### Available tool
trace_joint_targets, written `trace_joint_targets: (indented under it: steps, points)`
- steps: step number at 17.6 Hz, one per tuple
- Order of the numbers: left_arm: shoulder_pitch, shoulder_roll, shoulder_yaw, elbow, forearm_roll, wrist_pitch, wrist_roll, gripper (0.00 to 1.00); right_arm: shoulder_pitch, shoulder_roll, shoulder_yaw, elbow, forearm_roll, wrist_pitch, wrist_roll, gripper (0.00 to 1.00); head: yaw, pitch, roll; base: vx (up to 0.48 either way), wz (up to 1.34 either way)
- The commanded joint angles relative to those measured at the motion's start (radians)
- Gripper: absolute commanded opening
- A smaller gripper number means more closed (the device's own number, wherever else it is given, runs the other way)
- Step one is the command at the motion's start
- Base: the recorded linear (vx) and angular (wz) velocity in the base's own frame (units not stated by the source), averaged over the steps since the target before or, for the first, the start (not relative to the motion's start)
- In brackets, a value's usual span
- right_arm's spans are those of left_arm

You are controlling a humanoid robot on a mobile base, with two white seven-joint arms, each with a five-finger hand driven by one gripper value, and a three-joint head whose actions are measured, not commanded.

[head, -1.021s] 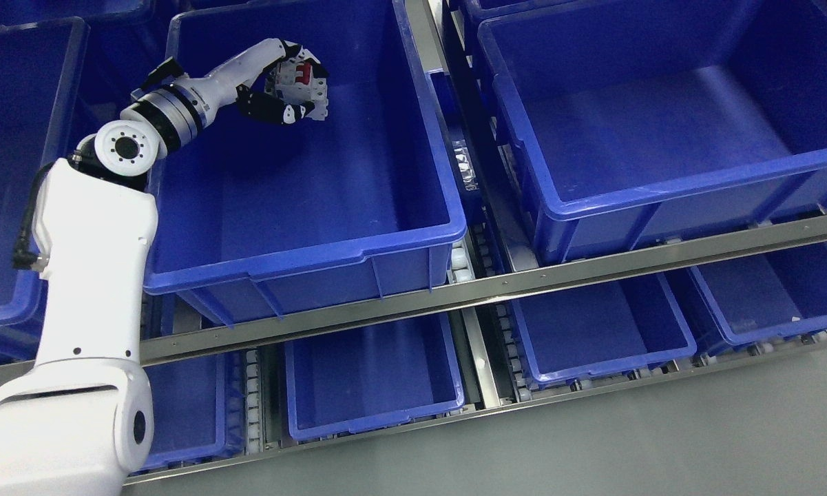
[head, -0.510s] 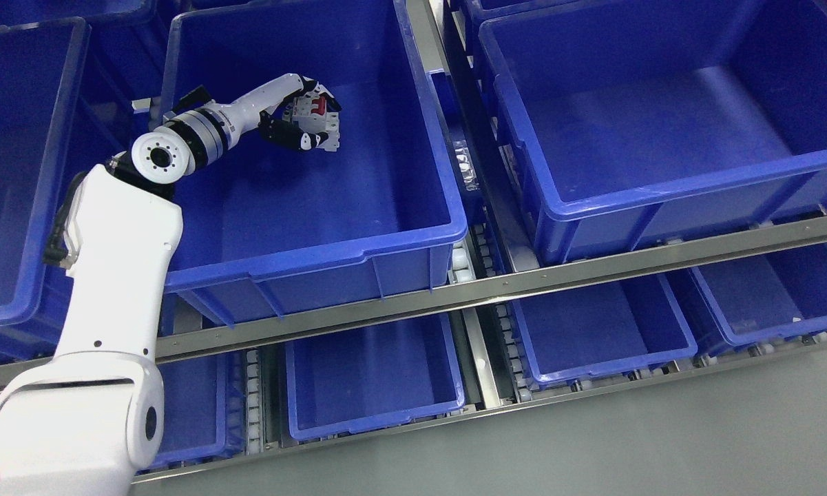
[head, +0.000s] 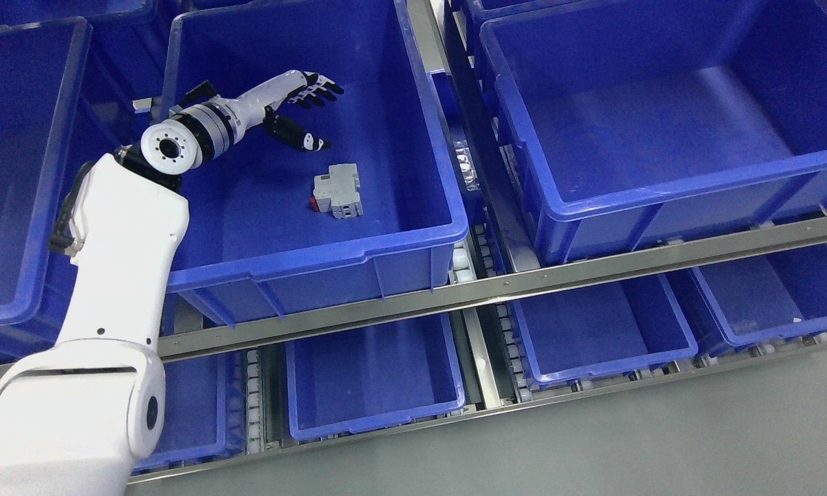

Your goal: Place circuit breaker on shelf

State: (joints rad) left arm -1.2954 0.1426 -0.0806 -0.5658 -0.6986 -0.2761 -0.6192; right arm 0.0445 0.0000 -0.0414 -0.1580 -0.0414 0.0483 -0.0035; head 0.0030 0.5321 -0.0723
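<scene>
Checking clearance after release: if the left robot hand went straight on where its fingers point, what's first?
Probably the right inner wall of the blue bin; the left robot hand points right, passing above the circuit breaker. Depth unclear.

Big blue plastic bins (head: pixel 661 200) sit in rows on a metal rack, top row w/ deep ones, lower row w/ smaller bins (head: pixel 375 386) tucked under. A shiny steel rail (head: pixel 592 272) runs across the front, slanting up to the right. Another steel strip (head: pixel 427 34) goes up btwn the two big bins. Small white rollers (head: pixel 460 265) show under the bins. Below the rack is a plain grey floor (head: pixel 661 441). Light is soft & even.
</scene>
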Motion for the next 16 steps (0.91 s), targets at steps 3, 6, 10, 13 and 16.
trace_joint_targets:
  steps: [3, 6, 10, 13, 16]
  points:
    - [-0.044, -0.006, 0.083, -0.046, 0.013, 0.005, 0.047, 0.93, 0.000, -0.017, 0.000, 0.000, 0.000, -0.001, 0.000, 1.00, 0.0000, 0.000, 0.000, 0.000, 0.00]
    - [-0.045, -0.058, 0.314, -0.056, 0.081, 0.011, 0.294, 0.99, 0.000, -0.017, 0.000, 0.000, 0.000, -0.001, 0.000, 1.00, 0.0000, 0.000, 0.000, 0.000, 0.00]
    - [-0.030, -0.125, 0.436, -0.059, 0.417, 0.041, 0.587, 0.99, 0.000, -0.017, 0.000, 0.000, 0.000, -0.001, 0.000, 1.00, 0.0000, 0.000, 0.000, 0.000, 0.00]
    - [0.020, -0.125, 0.435, -0.191, 0.495, 0.055, 0.588, 0.99, 0.000, -0.017, 0.000, 0.000, 0.000, -0.001, 0.000, 1.00, 0.0000, 0.000, 0.000, 0.000, 0.00]
    - [0.141, -0.125, 0.420, -0.443, 0.496, 0.154, 0.588, 0.99, 0.000, -0.017, 0.000, 0.000, 0.000, -0.001, 0.000, 1.00, 0.0000, 0.000, 0.000, 0.000, 0.00]
